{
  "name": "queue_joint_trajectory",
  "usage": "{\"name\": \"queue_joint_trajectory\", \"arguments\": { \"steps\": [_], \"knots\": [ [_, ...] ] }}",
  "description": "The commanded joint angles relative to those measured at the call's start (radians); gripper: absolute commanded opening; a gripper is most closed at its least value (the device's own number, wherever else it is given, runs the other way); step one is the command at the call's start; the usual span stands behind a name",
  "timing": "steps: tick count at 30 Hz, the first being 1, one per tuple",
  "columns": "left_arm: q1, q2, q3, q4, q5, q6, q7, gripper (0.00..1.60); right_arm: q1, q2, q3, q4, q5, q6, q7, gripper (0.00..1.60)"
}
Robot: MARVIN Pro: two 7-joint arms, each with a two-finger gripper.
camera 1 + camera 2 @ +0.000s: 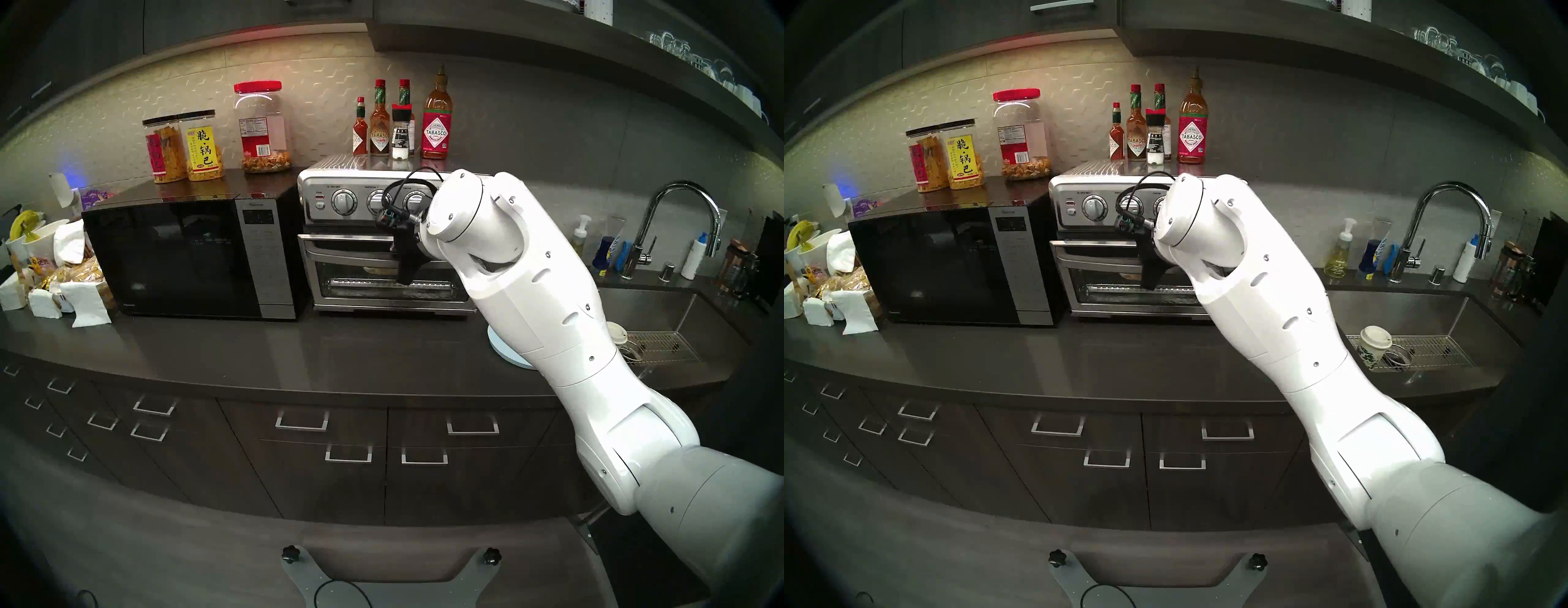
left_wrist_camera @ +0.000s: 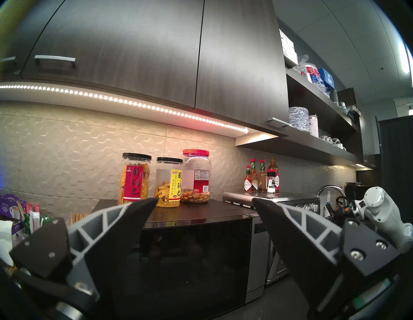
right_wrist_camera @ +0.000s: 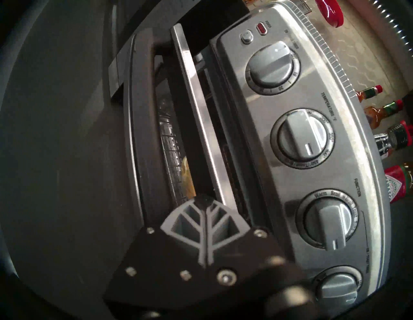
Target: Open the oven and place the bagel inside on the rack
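The right gripper (image 3: 204,220), fingers pressed together and empty, sits low-centre against the oven (image 3: 290,125) door, seemingly pushing it closed; the bagel (image 3: 187,176) lies inside on the rack (image 3: 173,145).

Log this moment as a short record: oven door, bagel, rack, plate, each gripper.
oven: beside the black microwave; door nearly shut, a gap at its top in the right wrist view
bagel: inside, glimpsed through the door glass
rack: inside the oven, behind the glass
plate: light blue, on the counter, mostly hidden by the right arm
right gripper: shut, empty, by the door's front
left gripper: open, empty, away from the oven
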Motion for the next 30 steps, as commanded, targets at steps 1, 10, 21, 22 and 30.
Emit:
{"name": "queue_joint_trajectory", "arguments": {
  "steps": [1, 10, 21, 22, 30],
  "knots": [
    [-0.006, 0.011, -0.007, -0.001, -0.006, 0.000, 0.001, 1.60, 0.080, 0.028, -0.008, -0.018, 0.052, 0.018, 0.096, 0.00],
    [-0.006, 0.011, -0.007, -0.002, -0.006, 0.000, 0.001, 1.60, 0.014, 0.138, -0.001, -0.141, 0.159, 0.055, 0.059, 0.00],
    [-0.005, 0.011, -0.007, -0.004, -0.005, 0.000, 0.001, 1.60, -0.169, 0.271, 0.065, -0.317, 0.254, 0.081, -0.011, 0.00],
    [-0.005, 0.011, -0.007, -0.004, -0.005, 0.000, 0.001, 1.60, -0.179, 0.283, 0.064, -0.325, 0.259, 0.082, -0.017, 0.00],
    [-0.005, 0.011, -0.007, -0.004, -0.005, 0.000, 0.001, 1.60, -0.297, 0.388, 0.093, -0.434, 0.320, 0.115, -0.076, 0.00]
  ]
}}
